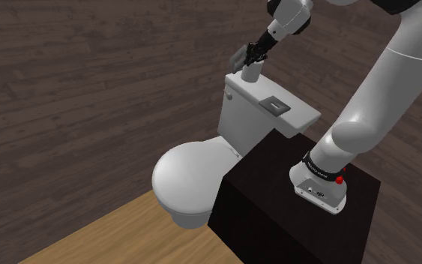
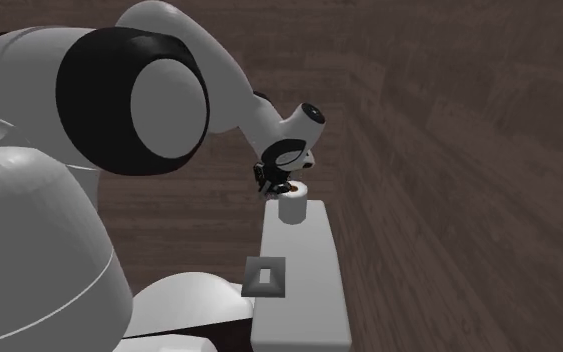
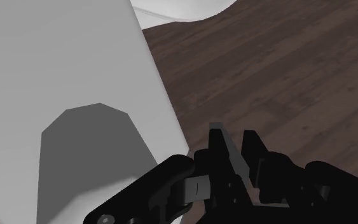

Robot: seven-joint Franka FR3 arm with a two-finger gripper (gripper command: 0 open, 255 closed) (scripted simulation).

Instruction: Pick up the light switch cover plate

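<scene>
Dark plank walls, white toilet tank lid point(image 1: 303, 113) below the gripper point(image 1: 249, 55), grey light switch cover plate point(image 1: 238, 58) clamped between its fingers, held on edge, long axis along them, white cup point(image 1: 251, 73) just beneath.

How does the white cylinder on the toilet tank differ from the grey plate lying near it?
The white cylinder stands upright and round; the grey plate lies flat, rectangular, with a hole in its middle. The cylinder sits just below the gripper, which clasps a thin grey piece; the plate lies apart, nearer the stand. Both rest on the tank lid.
</scene>
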